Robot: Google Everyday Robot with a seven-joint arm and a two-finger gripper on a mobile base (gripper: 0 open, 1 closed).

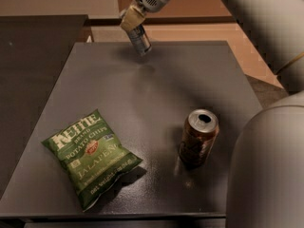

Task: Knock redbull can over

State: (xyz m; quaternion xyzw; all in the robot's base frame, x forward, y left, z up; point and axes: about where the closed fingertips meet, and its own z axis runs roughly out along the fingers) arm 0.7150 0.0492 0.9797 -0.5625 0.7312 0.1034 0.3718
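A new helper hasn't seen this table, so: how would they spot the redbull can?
On the dark table, look to the far edge, just below the gripper. The redbull can is there, tilted, its top end at the gripper. It is slim and silver-blue, unlike the wider copper can standing near the front and the green chip bag.

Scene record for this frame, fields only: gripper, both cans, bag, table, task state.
gripper: over the table's far edge, at the top end of the redbull can
redbull can: far side, tilted, top towards the gripper, lower end pointing right; not lying flat
bronze can: upright, near right, top opened
chip bag: green, lying flat, near left
table: dark grey top
task state: redbull can tipped but not yet down
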